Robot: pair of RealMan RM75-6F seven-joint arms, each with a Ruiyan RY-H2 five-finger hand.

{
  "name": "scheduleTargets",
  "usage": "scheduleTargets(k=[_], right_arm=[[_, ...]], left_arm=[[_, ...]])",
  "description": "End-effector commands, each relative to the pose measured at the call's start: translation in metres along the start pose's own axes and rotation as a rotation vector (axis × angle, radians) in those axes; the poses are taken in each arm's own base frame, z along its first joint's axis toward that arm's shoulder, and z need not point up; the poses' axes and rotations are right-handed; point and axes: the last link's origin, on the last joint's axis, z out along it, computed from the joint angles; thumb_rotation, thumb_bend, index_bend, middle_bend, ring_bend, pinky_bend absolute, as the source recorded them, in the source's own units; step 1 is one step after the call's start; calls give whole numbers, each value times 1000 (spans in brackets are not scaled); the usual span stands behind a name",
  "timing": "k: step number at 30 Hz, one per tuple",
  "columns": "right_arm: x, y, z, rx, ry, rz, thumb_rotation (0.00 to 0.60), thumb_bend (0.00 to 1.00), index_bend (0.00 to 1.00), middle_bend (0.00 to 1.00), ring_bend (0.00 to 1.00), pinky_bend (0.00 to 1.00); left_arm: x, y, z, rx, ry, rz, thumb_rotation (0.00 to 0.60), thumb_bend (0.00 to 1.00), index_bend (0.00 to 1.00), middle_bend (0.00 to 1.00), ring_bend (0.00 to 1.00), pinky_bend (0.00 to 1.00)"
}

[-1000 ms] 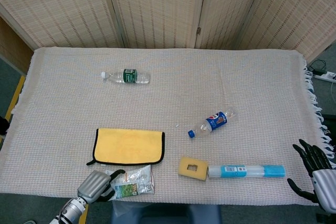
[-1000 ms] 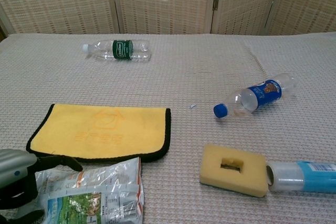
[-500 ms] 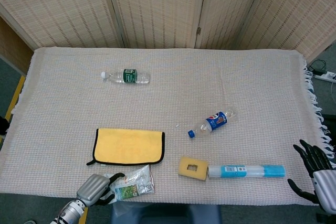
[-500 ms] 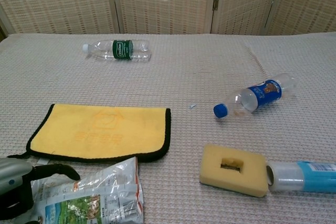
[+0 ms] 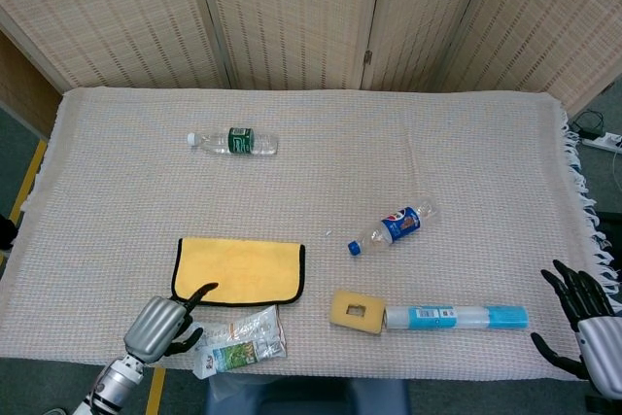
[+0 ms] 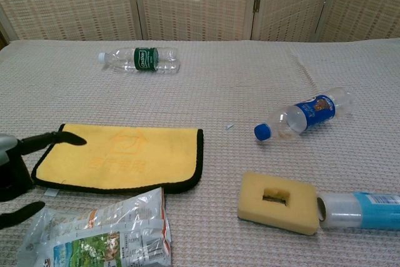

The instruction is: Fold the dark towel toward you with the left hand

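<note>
The left hand (image 5: 160, 328) sits at the near left edge of the table with fingers spread and nothing held, one dark finger reaching over the near left corner of the towel (image 5: 239, 271), which lies flat, yellow with a black border, just behind a crinkled snack bag (image 5: 240, 342). The right hand (image 5: 588, 324) hangs open off the near right corner beside the fringe of the woven beige tablecloth (image 5: 321, 182), whose middle and far stretch lie mostly bare before folding wicker screens (image 5: 292, 17). Further out lie a yellow sponge (image 5: 358, 311) touching a clear tube (image 5: 457, 317) with a blue label, a blue-capped Pepsi bottle (image 5: 392, 227), and a green-labelled water bottle (image 5: 233, 142) far back; other writing is unreadable.
</note>
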Motion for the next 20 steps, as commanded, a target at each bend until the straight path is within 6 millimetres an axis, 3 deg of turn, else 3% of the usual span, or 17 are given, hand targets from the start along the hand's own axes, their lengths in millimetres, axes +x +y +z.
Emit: scheduleTargets(k=[1,3,6,9,15,20], right_arm=[[-3,-1,2,1,-8,-6,600,347,0,0,0,0],[-5,-1,3,1,-16,-10,600,348,0,0,0,0],[-7,-2,6,-4,-6,-19,600,347,0,0,0,0],[-6,-2,8,-13,17,-39,600,347,0,0,0,0],[-9,-4,12,-19,41,-59,600,348,0,0,0,0],[-11,-6,17,-11,33,-63,600,348,0,0,0,0]], left_arm=[[39,-24,-4,44,215,128,600,376,106,828,871,939],[49,-35,-10,97,224,143,600,335,74,615,639,736],[63,-54,-26,183,251,137,600,311,77,376,339,460],[66,-68,-43,227,268,135,600,301,78,267,187,310],[48,-84,-63,251,190,99,600,297,80,190,150,284],[52,-82,-66,235,227,119,600,286,66,169,146,284]])
